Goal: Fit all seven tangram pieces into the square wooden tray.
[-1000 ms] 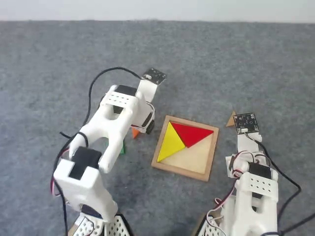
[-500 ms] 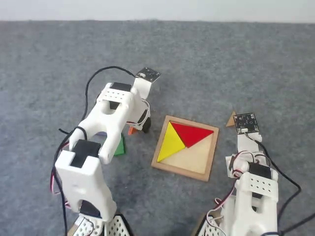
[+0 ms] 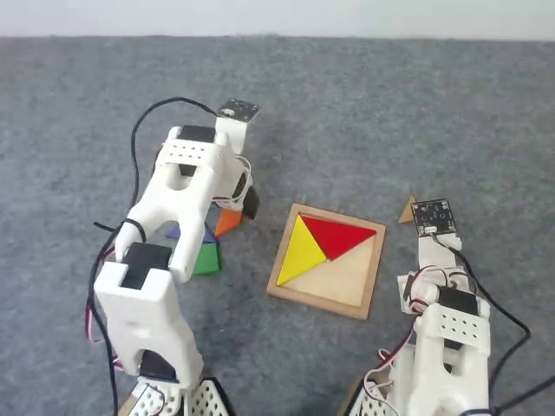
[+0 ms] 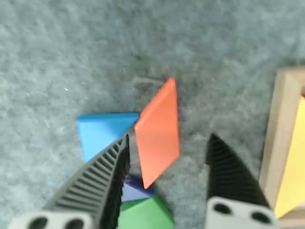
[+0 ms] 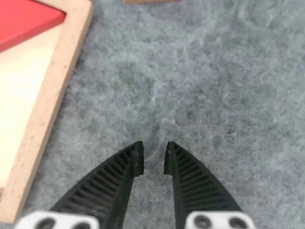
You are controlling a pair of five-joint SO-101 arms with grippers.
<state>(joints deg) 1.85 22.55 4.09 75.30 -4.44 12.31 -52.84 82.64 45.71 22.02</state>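
Surface: worktop (image 3: 416, 113) covered edge to edge in grey fuzzy fabric with a short matted nap.
Room: plain pale wall (image 3: 277, 16) shows as a thin strip along the far edge of the worktop.
Tray: square wooden tray (image 3: 279, 292) lies flat on the grey fabric between the two arms, turned askew to the far edge.
In tray: yellow triangle (image 3: 299, 251) sits on the side nearer the left arm (image 3: 169, 234). Red triangle (image 3: 342, 232) sits on the far side. The two touch along one edge, and the rest of the tray floor is bare wood.
Loose pieces: orange piece (image 4: 157, 131), blue triangle (image 4: 100, 131), darker blue piece (image 4: 135, 190) and green piece (image 4: 145, 214) are bunched together on the fabric beside the tray, on the left arm's side. The orange one is nearest the tray but apart from it.
Tan triangle: small tan triangle (image 3: 407, 211) lies on the fabric just past the tray's far right corner.
Left end effector: left end effector (image 4: 169, 142) is released, jaws spread wide over the bunch. One finger is over the blue triangle's edge, the other over bare fabric between orange piece and tray. Cannot tell if it touches anything.
Right end effector: right end effector (image 5: 153, 157) is all but clenched, with a slim gap at the tips, and grasps nothing. It is over bare fabric just beside the tray's right rim.
Right arm: right arm (image 3: 447, 334) is low at the near right edge.
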